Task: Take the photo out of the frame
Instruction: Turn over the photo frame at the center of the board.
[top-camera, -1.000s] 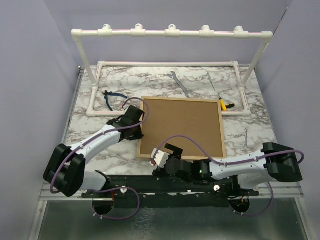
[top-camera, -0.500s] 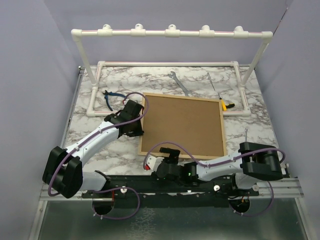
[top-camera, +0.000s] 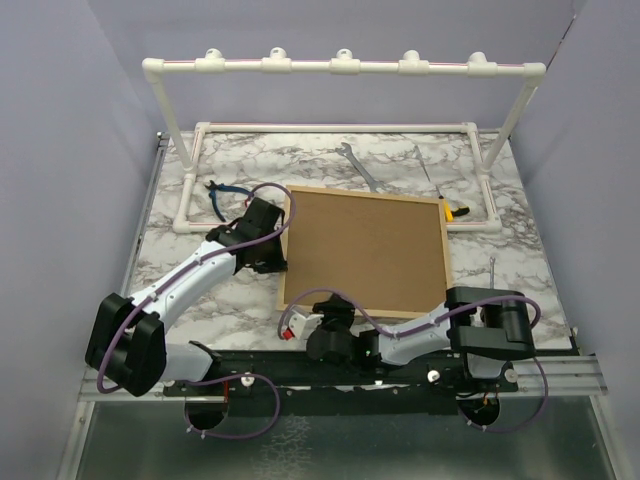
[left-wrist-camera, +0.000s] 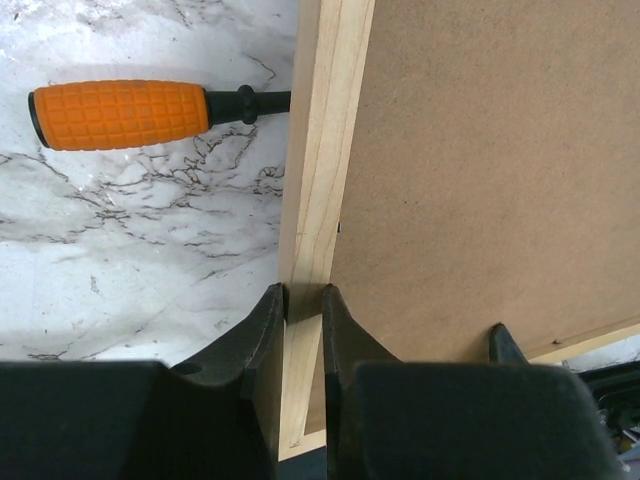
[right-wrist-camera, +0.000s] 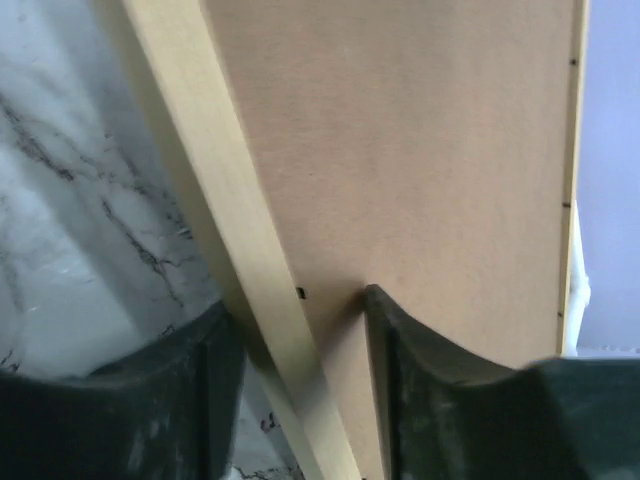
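Left wrist view gives you the frame (left-wrist-camera: 480, 180) lying back-up, its light-wood side rail running straight ahead from the left gripper (left-wrist-camera: 303, 300), whose fingers are pinched onto that rail. The photo is out of sight; I judge it sits face down beneath the brown board. Your right gripper (right-wrist-camera: 300, 330) is about half open, straddling the neighbouring rail and clamping nothing. The board to be freed lies just right of the left fingers and ahead of the right ones. An orange-handled screwdriver (left-wrist-camera: 120, 113) lies ahead-left of the left gripper, its shaft reaching the rail. No writing is legible.
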